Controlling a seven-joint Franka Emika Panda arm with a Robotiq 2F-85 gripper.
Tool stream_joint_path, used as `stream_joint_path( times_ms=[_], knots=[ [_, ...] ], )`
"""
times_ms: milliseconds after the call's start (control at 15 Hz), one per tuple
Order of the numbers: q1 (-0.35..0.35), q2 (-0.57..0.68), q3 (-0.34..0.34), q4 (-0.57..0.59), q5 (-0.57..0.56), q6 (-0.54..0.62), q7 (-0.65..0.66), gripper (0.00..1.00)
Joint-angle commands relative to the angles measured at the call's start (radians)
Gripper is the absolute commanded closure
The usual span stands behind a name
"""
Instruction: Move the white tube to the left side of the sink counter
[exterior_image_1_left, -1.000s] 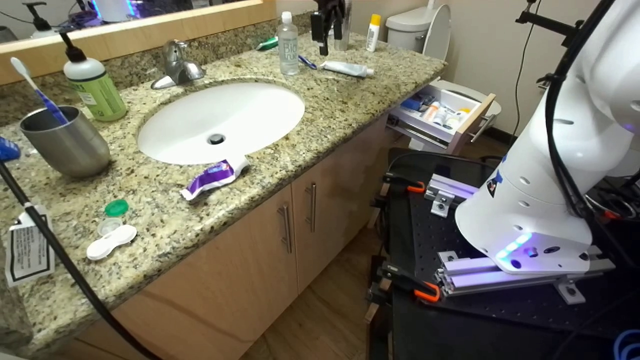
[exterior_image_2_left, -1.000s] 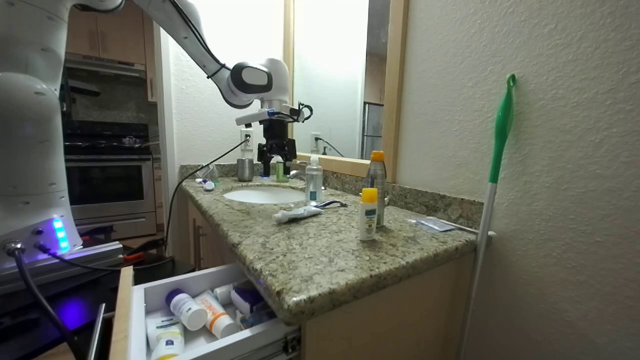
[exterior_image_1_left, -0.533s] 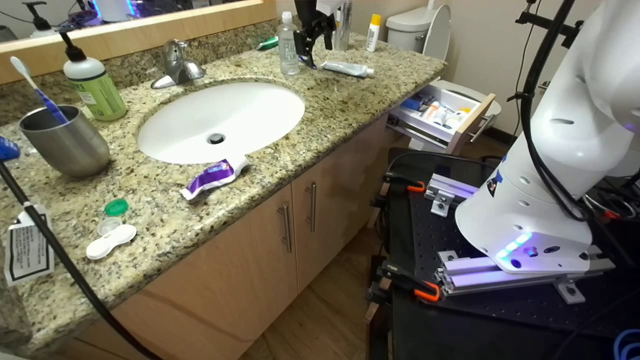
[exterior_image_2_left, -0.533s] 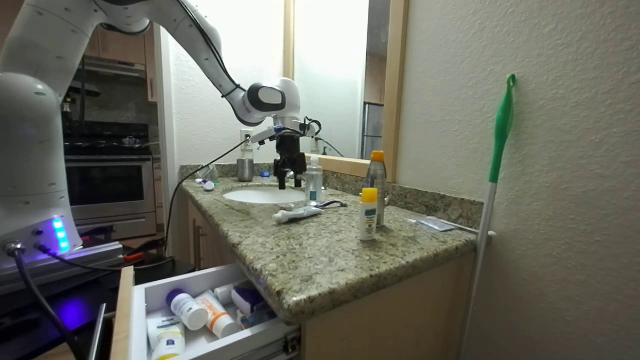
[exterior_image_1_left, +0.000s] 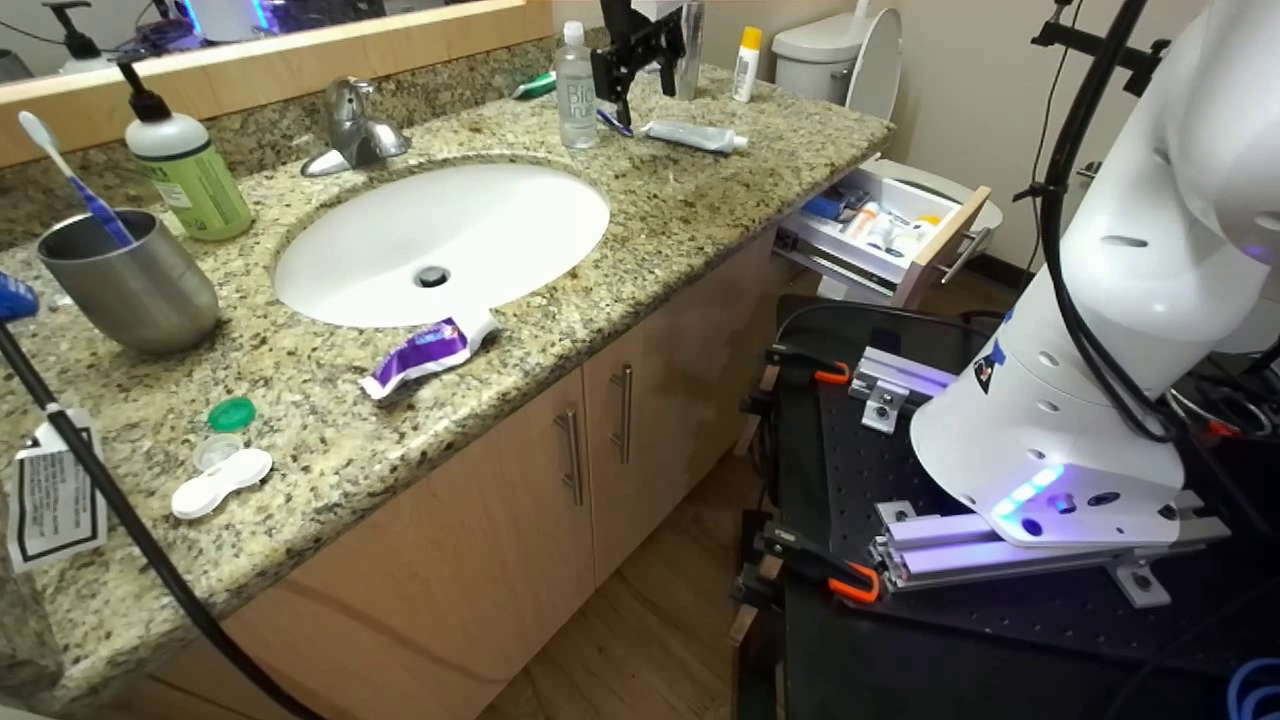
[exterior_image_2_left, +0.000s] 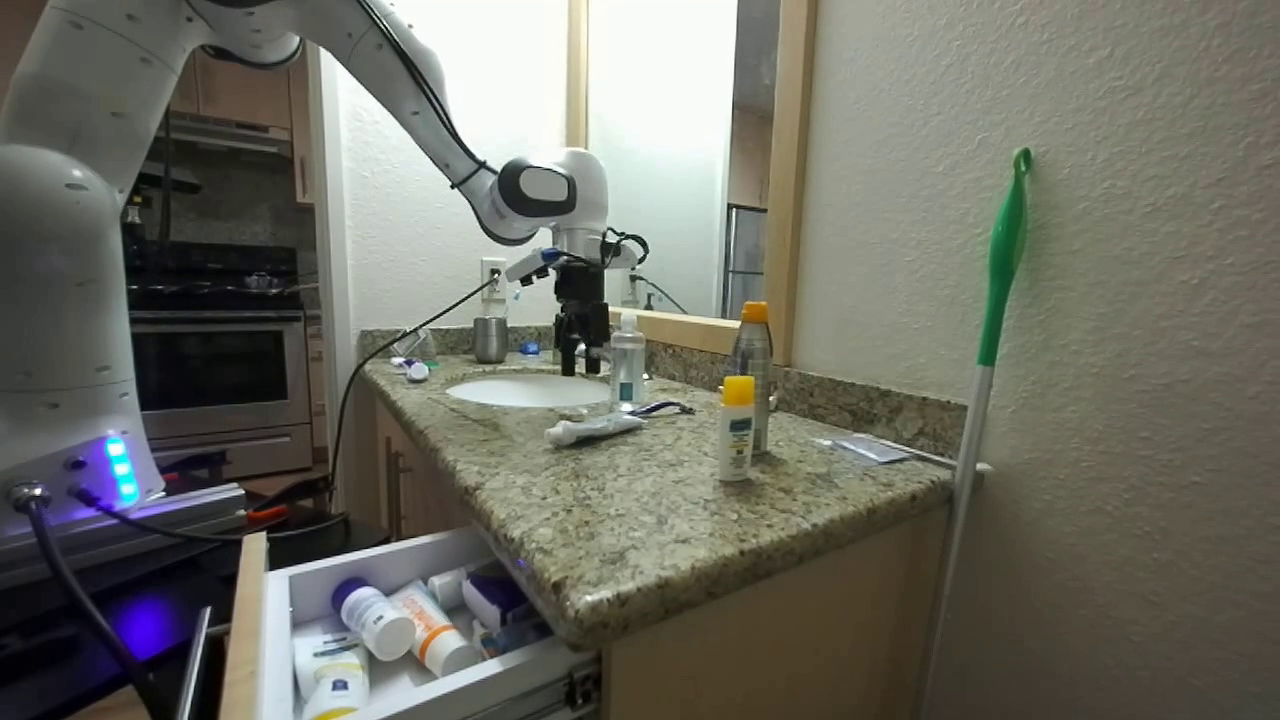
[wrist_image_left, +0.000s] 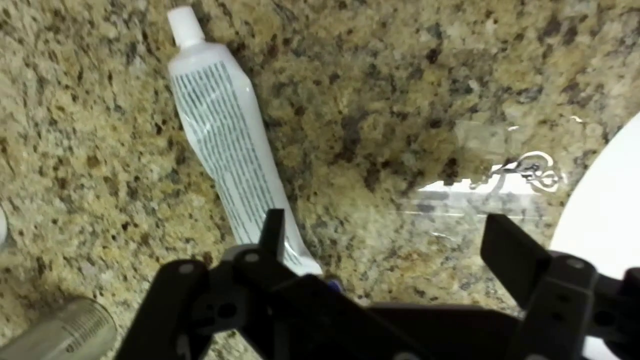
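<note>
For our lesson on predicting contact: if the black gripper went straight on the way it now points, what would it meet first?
Probably the beige-grey speckled granite counter below the gripper; depth is unclear, though, and one of its fingers might touch the flat white squeeze tube first.

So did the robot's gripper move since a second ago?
Yes. In an exterior view, the gripper is now lower and further right in the picture, closer to the clear bottle, which has stayed put.
</note>
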Motion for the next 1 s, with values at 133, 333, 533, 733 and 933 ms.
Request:
stream_joint_path(
  times_ms=[133,333,533,733,933],
  knots=[
    [-0.138,-0.081,-0.092,-0.098,0.047,-0.085,0.009,0.0],
    [-0.259,-0.111,-0.094,-0.201,0.179,0.088,-0.177,0.0],
    [-0.295,-0.148,-0.054,-0.29,0.204,0.252,-0.318,0.0],
    [-0.265,-0.222,-0.031,-0.329,0.143,0.301,-0.37,0.0],
    [-0.248,-0.194,-0.033,-0.28,0.119,0.276,-0.347,0.0]
  ],
)
